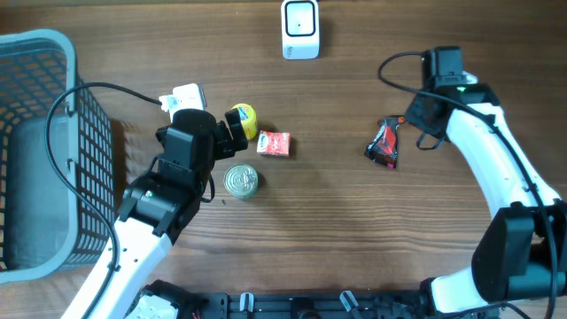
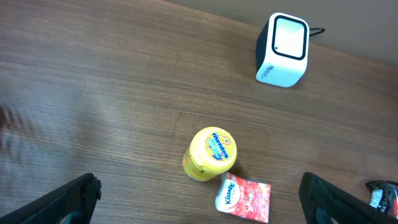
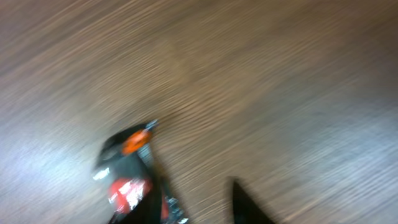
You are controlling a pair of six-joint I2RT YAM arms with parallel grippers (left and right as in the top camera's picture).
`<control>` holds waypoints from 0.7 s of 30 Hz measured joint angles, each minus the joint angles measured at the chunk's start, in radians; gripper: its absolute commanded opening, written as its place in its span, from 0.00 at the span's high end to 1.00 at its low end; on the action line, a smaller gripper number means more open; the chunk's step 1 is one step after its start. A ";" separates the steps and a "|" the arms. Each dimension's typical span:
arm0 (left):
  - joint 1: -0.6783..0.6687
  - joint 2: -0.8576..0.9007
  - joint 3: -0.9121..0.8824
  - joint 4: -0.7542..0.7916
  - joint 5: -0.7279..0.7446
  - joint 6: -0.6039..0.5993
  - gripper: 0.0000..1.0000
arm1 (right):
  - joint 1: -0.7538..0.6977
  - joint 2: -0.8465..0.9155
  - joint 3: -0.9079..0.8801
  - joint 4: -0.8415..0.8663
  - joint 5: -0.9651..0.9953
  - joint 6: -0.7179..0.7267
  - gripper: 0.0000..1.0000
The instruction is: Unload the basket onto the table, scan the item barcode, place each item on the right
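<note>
Go left: your left hand [image 2: 200, 193], wide open, hangs over the yellow tub [image 2: 210, 154], which sits centred between its fingers on the desk, scanner [image 2: 283, 50] well ahead-right; right hand [image 1: 409, 124] by the black packet [image 1: 384, 144], grip too blurred to tell.

A brown wooden tabletop [image 1: 354, 239] carries a white scanner [image 1: 300, 28] at the far edge, a blue basket [image 1: 93, 168] on the left, and mid-table a yellow tub [image 1: 243, 120], a red tissue pack [image 1: 274, 144] and a tin can [image 1: 240, 181], with a black-and-red packet [image 1: 384, 144] off right
</note>
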 measured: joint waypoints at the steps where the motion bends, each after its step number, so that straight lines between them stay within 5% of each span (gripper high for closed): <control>1: 0.000 0.000 0.000 0.000 0.000 0.000 0.00 | 0.027 0.000 0.000 0.008 -0.031 -0.007 0.36; 5: 0.000 0.000 0.000 0.000 -0.002 0.000 0.00 | 0.104 0.000 0.000 0.040 -0.108 -0.003 0.10; 12: 0.000 0.000 0.000 0.000 -0.004 0.000 0.00 | 0.108 0.116 0.000 0.050 -0.132 0.026 0.08; 18: 0.000 0.000 0.000 -0.003 -0.005 0.000 0.00 | 0.108 0.263 0.000 0.066 -0.130 0.026 0.11; 20: 0.000 0.000 0.000 -0.012 -0.005 0.000 0.00 | 0.108 0.283 0.000 0.068 -0.121 0.026 0.24; 21: 0.000 0.000 0.000 -0.018 -0.008 0.000 0.00 | 0.108 0.286 0.000 0.072 -0.111 0.029 0.41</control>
